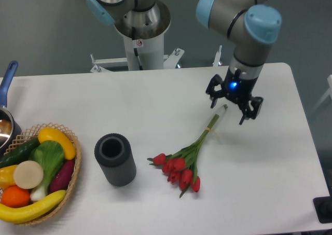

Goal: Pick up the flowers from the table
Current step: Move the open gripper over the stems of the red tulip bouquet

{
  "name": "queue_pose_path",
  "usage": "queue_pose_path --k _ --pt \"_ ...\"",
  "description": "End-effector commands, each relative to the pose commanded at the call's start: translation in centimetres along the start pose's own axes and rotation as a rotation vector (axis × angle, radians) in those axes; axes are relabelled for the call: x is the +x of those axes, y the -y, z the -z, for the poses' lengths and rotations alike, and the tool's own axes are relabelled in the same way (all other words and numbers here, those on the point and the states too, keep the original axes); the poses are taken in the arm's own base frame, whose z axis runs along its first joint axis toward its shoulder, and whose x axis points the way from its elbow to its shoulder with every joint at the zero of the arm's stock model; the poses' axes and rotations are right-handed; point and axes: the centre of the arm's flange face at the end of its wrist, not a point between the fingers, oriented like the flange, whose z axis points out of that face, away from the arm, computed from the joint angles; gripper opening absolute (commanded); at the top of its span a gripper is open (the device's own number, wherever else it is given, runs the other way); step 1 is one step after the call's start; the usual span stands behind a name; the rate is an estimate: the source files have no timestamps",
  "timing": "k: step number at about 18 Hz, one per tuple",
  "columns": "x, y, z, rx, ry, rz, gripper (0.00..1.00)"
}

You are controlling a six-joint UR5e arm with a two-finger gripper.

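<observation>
The flowers (188,160), a bunch of red tulips with tied green stems, lie flat on the white table (155,100), heads toward the front, stem ends pointing up-right. My gripper (231,111) hangs open well above the stem ends, one finger (213,101) to the left and one finger (249,113) to the right of the stem tip. It holds nothing. The stem tip shows pale between the fingers.
A dark grey ribbed cylinder vase (115,159) stands left of the flowers. A wicker basket (36,175) of fruit and vegetables sits at the front left. A pot with a blue handle (8,84) is at the left edge. The robot base (140,32) stands behind the table.
</observation>
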Motion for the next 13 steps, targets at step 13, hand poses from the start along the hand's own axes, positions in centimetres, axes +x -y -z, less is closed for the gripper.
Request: queue_pose_path --k 13 --pt "1.2 1.1 -6.3 -0.005 -0.029 0.000 1.00"
